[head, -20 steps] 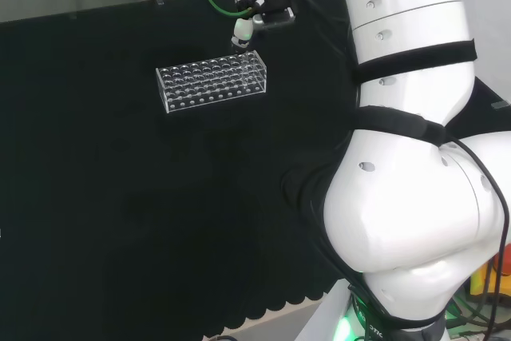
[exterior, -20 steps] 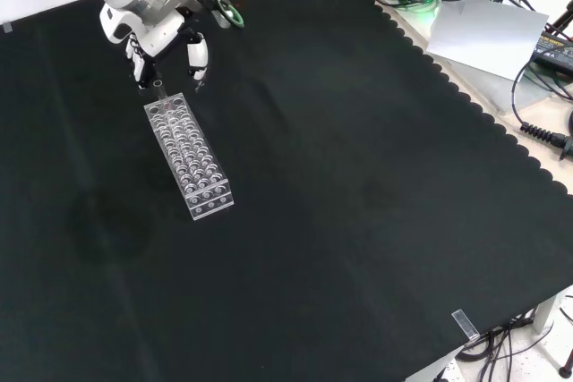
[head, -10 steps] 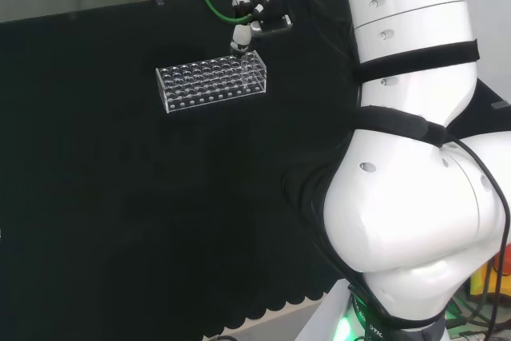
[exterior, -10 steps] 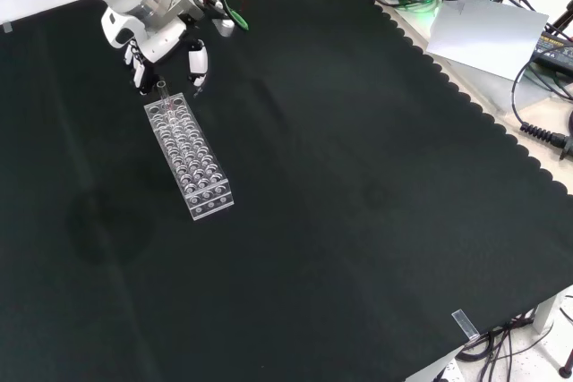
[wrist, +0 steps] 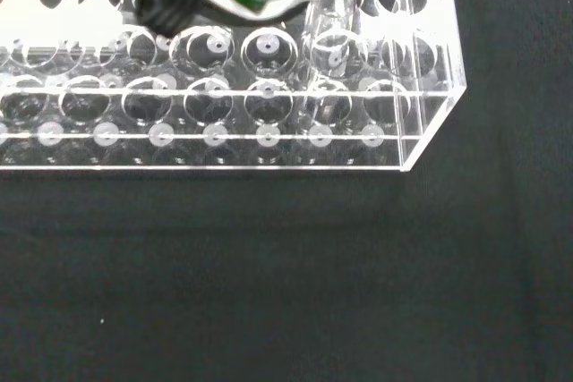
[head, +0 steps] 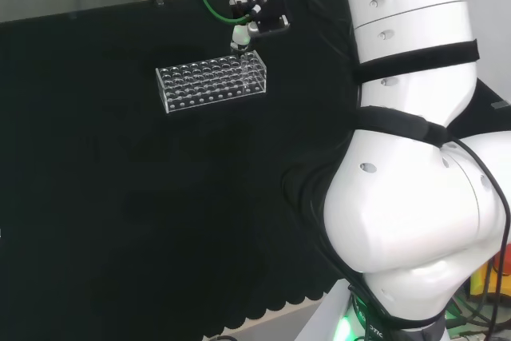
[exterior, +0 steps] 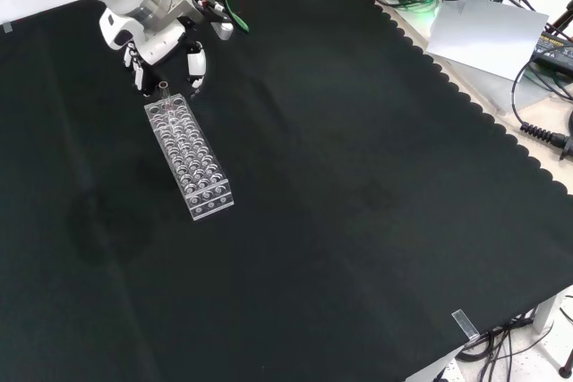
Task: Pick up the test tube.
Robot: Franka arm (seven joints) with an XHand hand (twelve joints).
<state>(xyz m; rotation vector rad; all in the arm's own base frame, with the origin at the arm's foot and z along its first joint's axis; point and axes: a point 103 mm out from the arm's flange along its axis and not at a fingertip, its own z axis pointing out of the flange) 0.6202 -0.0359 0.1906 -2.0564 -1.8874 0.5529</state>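
Now my hand [exterior: 157, 46] hangs over the far end of the clear test tube rack [exterior: 188, 157], fingers pointing down either side of a test tube [exterior: 163, 89].

From the front view I see the tube standing upright in the second row from the rack's end nearest the hand; the fingertips [exterior: 196, 63] flank its top, but whether they touch it I cannot tell. From the head view the hand [head: 243, 29] sits just above the rack's [head: 212, 81] right end. The wrist view shows the tube [wrist: 328, 20] near the rack's [wrist: 269, 87] corner. I can read no writing on the rack or tube.
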